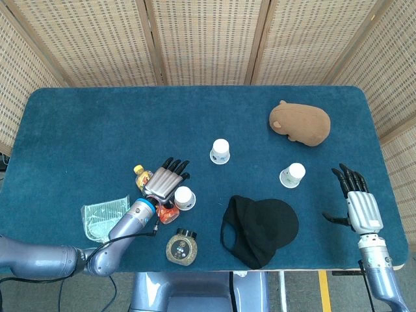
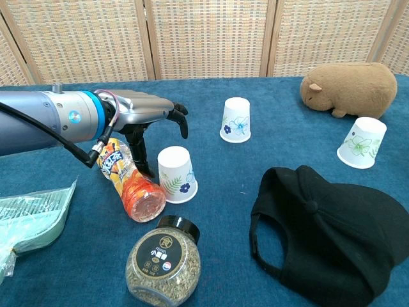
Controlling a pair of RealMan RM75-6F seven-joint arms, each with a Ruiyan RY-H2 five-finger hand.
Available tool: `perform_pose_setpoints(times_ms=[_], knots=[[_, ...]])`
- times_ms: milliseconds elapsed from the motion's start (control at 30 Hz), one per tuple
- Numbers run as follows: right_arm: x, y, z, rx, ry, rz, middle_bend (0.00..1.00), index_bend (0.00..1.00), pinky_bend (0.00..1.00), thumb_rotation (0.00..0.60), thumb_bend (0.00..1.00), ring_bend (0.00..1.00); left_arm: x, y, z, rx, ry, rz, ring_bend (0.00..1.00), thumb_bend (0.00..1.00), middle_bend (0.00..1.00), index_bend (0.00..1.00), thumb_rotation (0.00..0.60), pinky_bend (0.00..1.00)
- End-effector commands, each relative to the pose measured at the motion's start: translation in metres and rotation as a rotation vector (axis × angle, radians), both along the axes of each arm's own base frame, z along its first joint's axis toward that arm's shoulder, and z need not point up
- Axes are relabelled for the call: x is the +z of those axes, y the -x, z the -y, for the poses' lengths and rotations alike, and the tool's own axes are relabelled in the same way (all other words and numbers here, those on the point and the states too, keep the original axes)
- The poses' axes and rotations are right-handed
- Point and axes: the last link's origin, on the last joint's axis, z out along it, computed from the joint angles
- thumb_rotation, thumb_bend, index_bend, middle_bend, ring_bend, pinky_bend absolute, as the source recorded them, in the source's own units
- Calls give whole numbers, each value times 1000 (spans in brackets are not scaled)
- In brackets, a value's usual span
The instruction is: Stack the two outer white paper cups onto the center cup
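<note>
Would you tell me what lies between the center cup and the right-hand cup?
Only bare blue cloth, per the head view, between center cup and right cup.

Cap (image 1: 260, 229) right of jar (image 1: 181, 247)

Three white cups (image 1: 220, 151) on table (image 1: 78, 130)

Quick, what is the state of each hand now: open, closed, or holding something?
Left hand: open, fingers apart, holding nothing, beside the near cup.
Right hand: open, fingers spread, holding nothing, apart from the right cup.
</note>
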Motion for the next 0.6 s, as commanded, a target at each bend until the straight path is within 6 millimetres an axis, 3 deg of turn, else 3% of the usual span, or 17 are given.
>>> perform_pose_setpoints(times_ms=[33,167,333,600], knots=[[0,0,0,0,0,3,0,115,0,600,123,0,-7,-2,0,-1,7,-3,0,166,0,248,600,0],[1,1,0,-1,0,6,0,116,0,600,123,0,-11,-4,0,-3,7,2,0,167,0,271,600,0],[0,2,0,-6,-8,11,0,116,0,600,123,0,-15,-6,-2,-9,-10,19,0,205,0,421,600,13],[0,4,2,-18,-13,16,0,116,0,600,122,0,-13,-10,-7,-12,-23,50,0,227,0,454,600,19]])
